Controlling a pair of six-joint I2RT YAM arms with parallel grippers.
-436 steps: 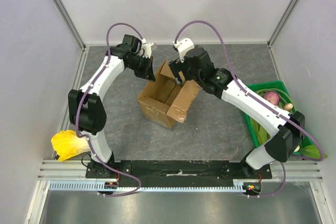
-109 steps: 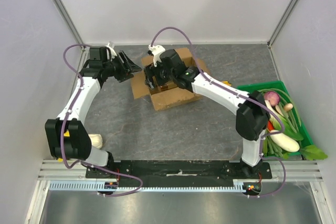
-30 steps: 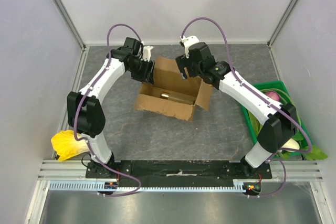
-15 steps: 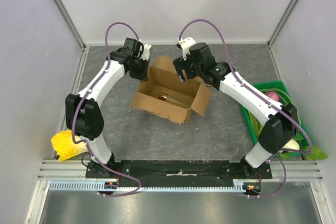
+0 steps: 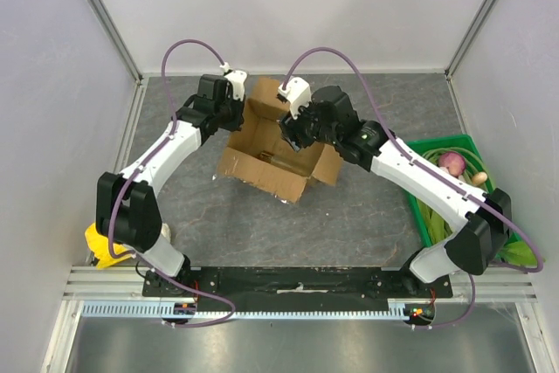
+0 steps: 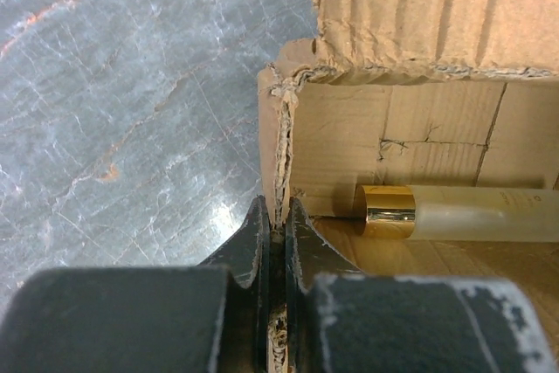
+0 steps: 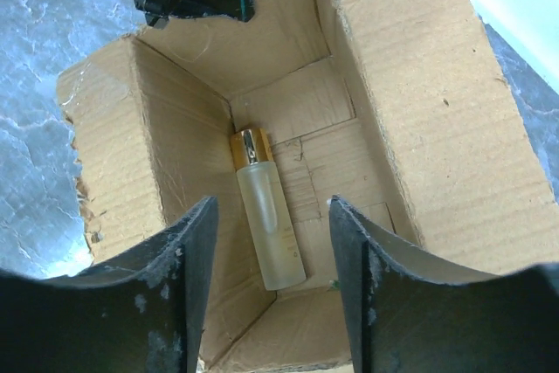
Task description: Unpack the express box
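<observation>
A brown cardboard box (image 5: pixel 262 176) sits on the grey marbled counter (image 5: pixel 349 216), towards its far middle, between the two arms. Its flaps are spread open. The left tool (image 6: pixel 277 216) is closed tight on the ragged top edge of the box's left wall, one finger inside the box and one outside. The right tool (image 7: pixel 272 211) hangs over the open box with its fingers (image 7: pixel 188 259) set apart and pointing down into it, gripping nothing. A frosted glass bottle (image 6: pixel 472 214) with a gold cap lies on its side on the box floor, directly beneath that tool. A green crate (image 5: pixel 419 211) of vegetables stands at the counter's right edge, well apart from the box.
</observation>
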